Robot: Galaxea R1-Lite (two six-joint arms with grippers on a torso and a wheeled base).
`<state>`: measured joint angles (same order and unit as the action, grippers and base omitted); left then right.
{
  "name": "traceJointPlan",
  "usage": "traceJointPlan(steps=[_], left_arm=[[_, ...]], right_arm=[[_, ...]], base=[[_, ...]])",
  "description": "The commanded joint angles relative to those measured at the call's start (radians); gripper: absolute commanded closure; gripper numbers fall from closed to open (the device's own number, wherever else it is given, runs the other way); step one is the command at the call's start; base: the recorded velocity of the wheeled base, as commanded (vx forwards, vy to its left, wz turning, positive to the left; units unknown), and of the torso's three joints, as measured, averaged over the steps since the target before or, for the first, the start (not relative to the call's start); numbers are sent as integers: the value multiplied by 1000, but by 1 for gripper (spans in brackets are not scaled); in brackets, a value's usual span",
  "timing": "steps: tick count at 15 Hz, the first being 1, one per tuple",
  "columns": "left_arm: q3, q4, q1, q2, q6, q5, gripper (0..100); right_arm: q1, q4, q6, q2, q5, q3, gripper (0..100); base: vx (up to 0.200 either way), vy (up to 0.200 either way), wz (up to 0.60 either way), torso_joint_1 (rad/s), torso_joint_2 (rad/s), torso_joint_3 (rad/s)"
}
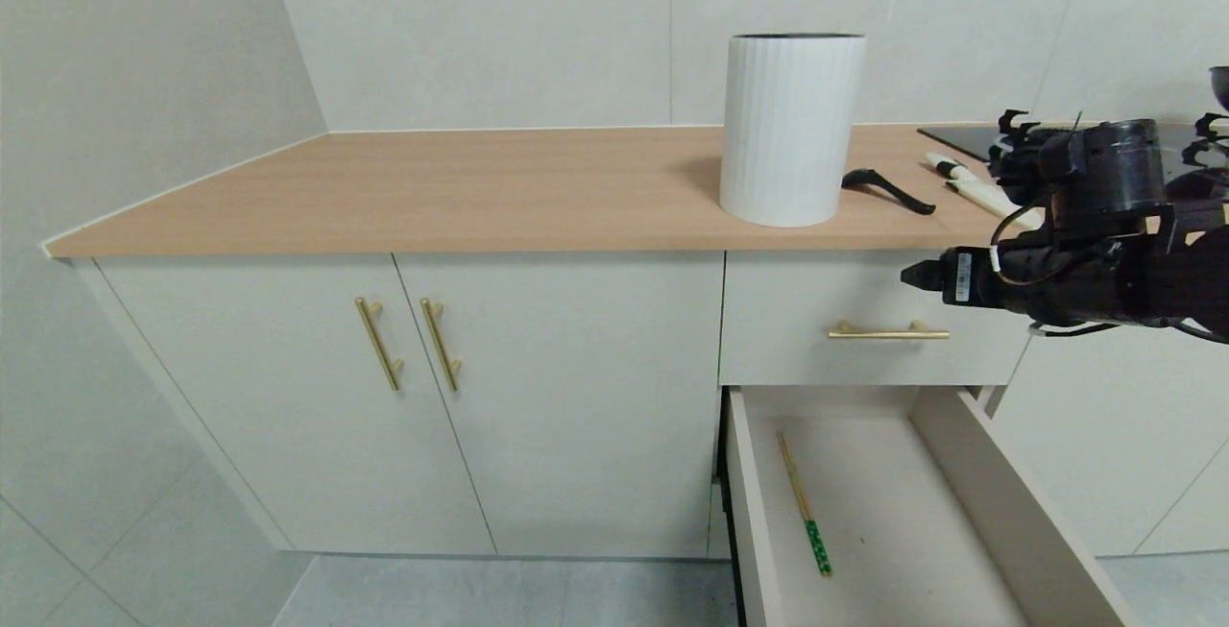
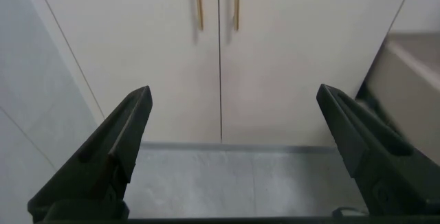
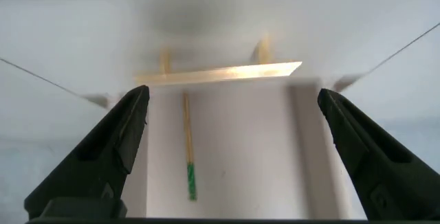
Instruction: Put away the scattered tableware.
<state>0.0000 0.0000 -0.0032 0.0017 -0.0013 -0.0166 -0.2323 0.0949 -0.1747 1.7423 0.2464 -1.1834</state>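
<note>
A chopstick (image 1: pixel 805 507) with a green end lies in the open lower drawer (image 1: pixel 999 502), near its left side. On the wooden countertop (image 1: pixel 480 185) a black utensil (image 1: pixel 888 190) and cream-handled utensils (image 1: pixel 970 187) lie to the right of a tall white ribbed container (image 1: pixel 789 128). My right gripper (image 1: pixel 917 274) hangs in front of the shut upper drawer, above the open one. In the right wrist view it (image 3: pixel 232 97) is open and holds nothing, with the chopstick (image 3: pixel 188 152) below it. My left gripper (image 2: pixel 234 93) is open and holds nothing, low before the cabinet doors (image 2: pixel 220 45).
A gold handle (image 1: pixel 888 331) crosses the upper drawer front just under my right gripper. A black cooktop (image 1: pixel 960 139) sits at the counter's far right. Two cabinet doors (image 1: pixel 413 397) with gold handles are shut on the left. Grey floor tiles (image 2: pixel 234 176) lie below.
</note>
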Motion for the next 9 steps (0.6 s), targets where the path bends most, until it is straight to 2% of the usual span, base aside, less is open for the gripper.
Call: traceJointPlan(steps=[1,3,9], left_arm=[[0,0,0,1,0,0,0],[0,0,0,1,0,0,0],[0,0,0,1,0,0,0]], right_arm=[[19,31,18,-40,-10,45,0],[24,95,37,-37,-12,70,0],[24,105,49,-21,-12,73,0]], base=[[0,0,0,154,-525,-295],[0,0,0,176,-476,-295],[0,0,0,189,-476,-283]])
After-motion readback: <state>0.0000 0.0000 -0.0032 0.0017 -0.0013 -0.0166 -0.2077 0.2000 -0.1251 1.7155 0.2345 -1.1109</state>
